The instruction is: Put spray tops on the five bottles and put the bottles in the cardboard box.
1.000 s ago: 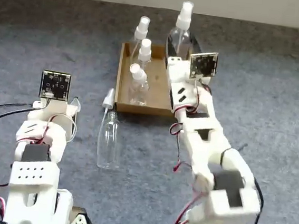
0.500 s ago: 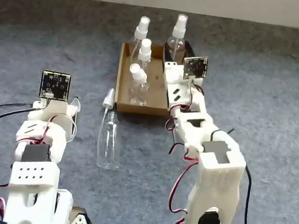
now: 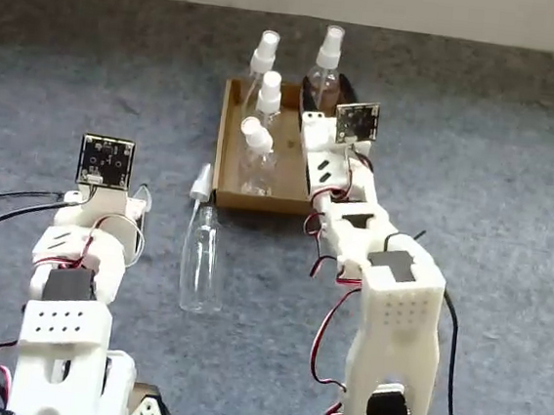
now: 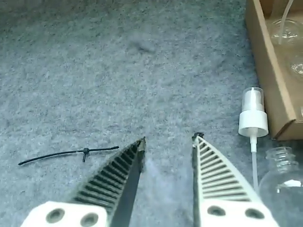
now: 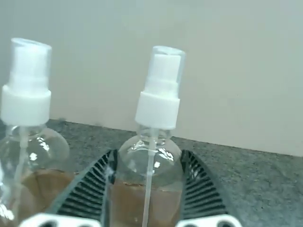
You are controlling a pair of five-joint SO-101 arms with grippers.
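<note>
Lowering is what the high view records: over the last second the right arm [image 3: 354, 225] has brought the clear capped bottle [image 3: 325, 75] down from well above the brown cardboard box [image 3: 222, 148] to what looks like the box's far right corner, beside three other clear bottles [image 3: 267, 99] with white spray tops that already stand inside. A fifth, uncapped clear bottle [image 3: 201, 259] lies on the grey carpeted surface [image 3: 509, 240] just outside the box's near left corner, a loose white spray top [image 3: 201, 183] at its neck, and the left arm [image 3: 76, 257] waits well back from it, hardly shifted. From the left wrist view, the left end effector [image 4: 168, 142] is released, its two fingers spread over bare carpet with nothing between them; the loose spray top, its thin tube and the open bottle neck lie off to one side by the box wall, and a black cable tie [image 4: 66, 152] lies on the other. From the right wrist view, the right end effector [image 5: 149, 156] is grasping the capped bottle, a finger pressed to each side of its shoulder, with a neighbouring bottle [image 5: 26, 142] just beside. My reading is that four bottles are as good as boxed once this one is let go, leaving the last bottle to be capped and packed.
</note>
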